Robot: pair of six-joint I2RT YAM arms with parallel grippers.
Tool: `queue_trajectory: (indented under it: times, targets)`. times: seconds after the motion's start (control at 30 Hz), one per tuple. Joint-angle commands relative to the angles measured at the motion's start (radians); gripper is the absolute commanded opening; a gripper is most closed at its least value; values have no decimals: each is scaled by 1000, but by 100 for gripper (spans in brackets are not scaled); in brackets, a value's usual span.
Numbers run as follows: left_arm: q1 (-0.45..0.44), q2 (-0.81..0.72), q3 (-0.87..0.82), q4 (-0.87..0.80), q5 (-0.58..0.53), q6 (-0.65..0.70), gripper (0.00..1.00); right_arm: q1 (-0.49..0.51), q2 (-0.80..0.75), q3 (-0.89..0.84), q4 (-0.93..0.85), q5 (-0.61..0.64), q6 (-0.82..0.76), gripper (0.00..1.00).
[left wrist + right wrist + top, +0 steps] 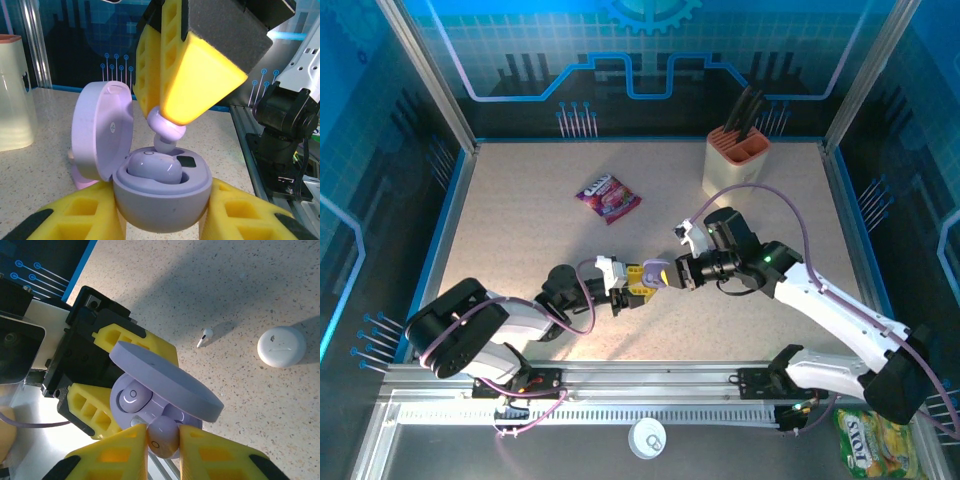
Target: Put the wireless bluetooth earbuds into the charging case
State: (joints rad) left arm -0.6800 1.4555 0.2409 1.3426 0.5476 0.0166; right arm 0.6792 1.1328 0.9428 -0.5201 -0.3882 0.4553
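While left fingers (75, 215) tight on case (160, 200), right fingers (115, 455) on earbud (165, 127), open lid (100, 132) beside

Three earbuds (152, 167) (166, 127) (204, 337), one lilac case (160, 200), one white case (281, 346), two packets (608, 195) (865, 445), one holder (738, 160)

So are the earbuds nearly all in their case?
Done: one lilac earbud already sits in the open lilac case, which the left gripper grips. In hand: the right gripper pinches the second lilac earbud just over the empty slot, not seated yet. Left: pushing it in. A white earbud also lies loose on the table near a round white case.
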Motion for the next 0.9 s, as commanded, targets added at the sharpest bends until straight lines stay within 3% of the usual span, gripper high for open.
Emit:
queue_trajectory:
  times: [0.0, 0.4, 0.63, 0.8, 0.87]
  targets:
    - [-8, 18, 32, 59, 14, -4, 29, -10, -4, -15, 29, -46, 16, 20]
    - [-7, 3, 42, 57, 9, 4, 29, -13, 11, -20, -30, 25, 5, 22]
    - [-6, 14, 52, 58, 18, -1, 29, -13, 2, 19, -34, 37, -1, 41]
    - [-7, 19, 54, 54, 17, 5, 30, -19, -35, 28, -2, 37, -14, 49]
    - [-7, 21, 53, 53, 21, 4, 30, -27, -50, 27, 25, 37, -16, 57]
